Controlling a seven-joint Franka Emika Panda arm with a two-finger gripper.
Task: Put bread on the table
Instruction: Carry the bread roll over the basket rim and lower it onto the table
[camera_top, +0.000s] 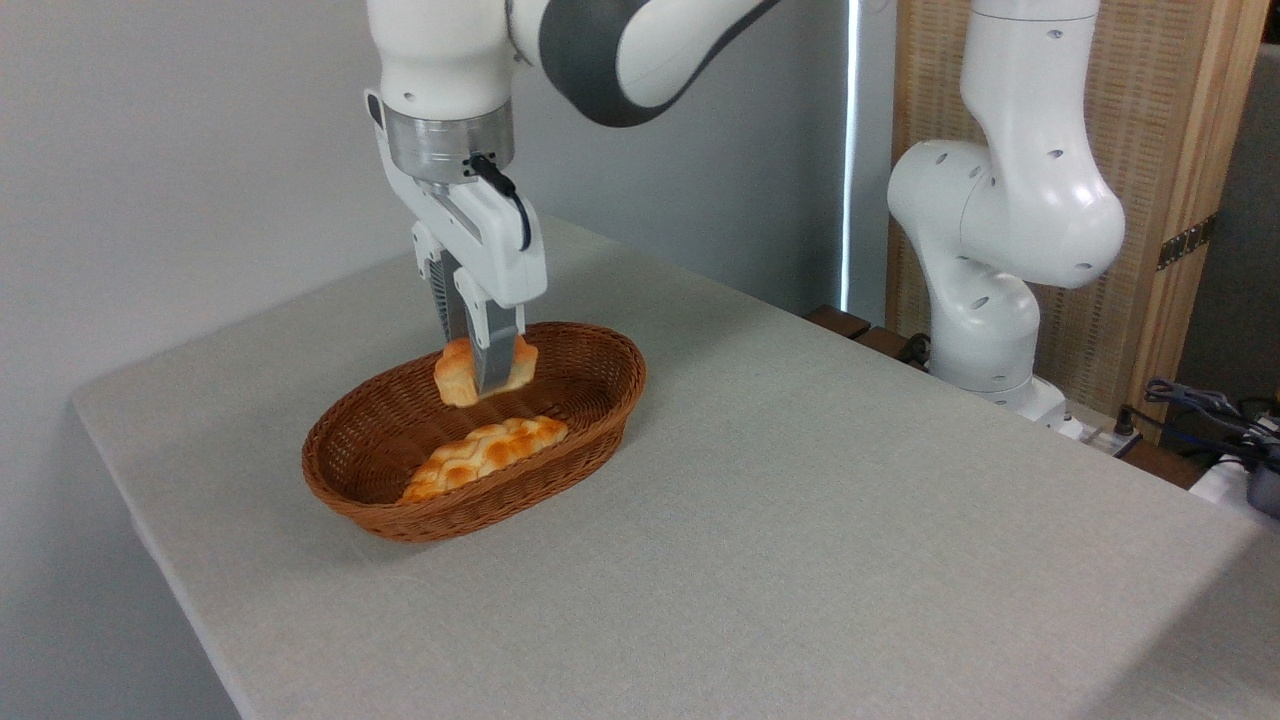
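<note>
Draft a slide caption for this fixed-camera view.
End effector grips the bread over the basket, a lattice loaf below.

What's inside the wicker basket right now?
A lattice-crusted loaf lies in the wicker basket. The bun is between the fingers of the gripper above it. The loaf hides the basket floor beneath it.

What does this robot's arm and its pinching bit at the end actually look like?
The arm is glossy white, built of rounded segments with dark grey joint bands. A silver metal ring sits above the white, boxy gripper, with a short black cable looped on it. Its two slim fingers are grey.
</note>
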